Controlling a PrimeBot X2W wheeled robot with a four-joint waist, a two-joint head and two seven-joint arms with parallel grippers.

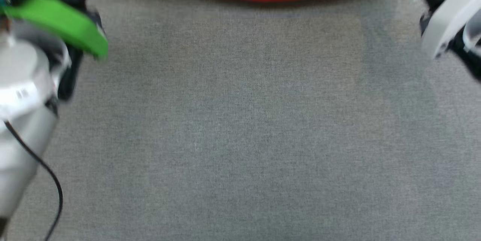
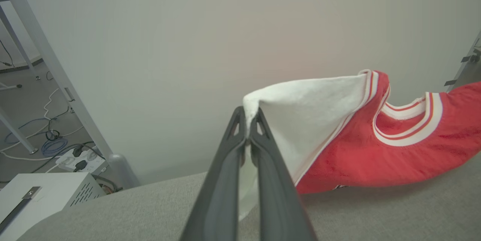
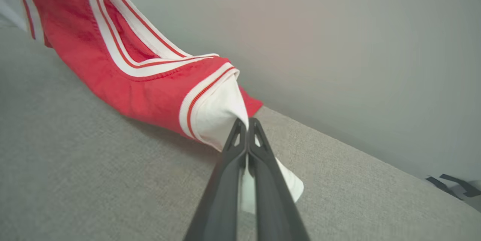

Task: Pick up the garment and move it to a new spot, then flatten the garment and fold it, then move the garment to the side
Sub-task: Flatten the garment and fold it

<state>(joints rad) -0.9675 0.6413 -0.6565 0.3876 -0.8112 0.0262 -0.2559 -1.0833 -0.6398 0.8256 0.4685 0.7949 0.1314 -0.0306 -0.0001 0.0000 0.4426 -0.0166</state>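
The shirt (image 2: pixel 357 150) hung stretched between the two arms at the far edge of the grey cloth-covered table (image 1: pixel 240 120). Its red body sagged onto the cloth and its striped collar gaped open. The left gripper (image 2: pixel 248 120) was pinched tight on the tip of one white sleeve, with fabric bunched between its dark fingers. The right gripper (image 3: pixel 247 126) was clamped the same way on the other white sleeve, a flap of white hanging below its tips. In the blurred head view the shirt was a red strip along the top edge, with a pale forearm at each side and a green tab (image 1: pixel 64 26) on the left one. A plain wall (image 2: pixel 188 45) stood behind. Down on the floor lay a power strip (image 2: pixel 80 160), loose cables (image 2: pixel 52 145) and a white box (image 2: pixel 45 192).
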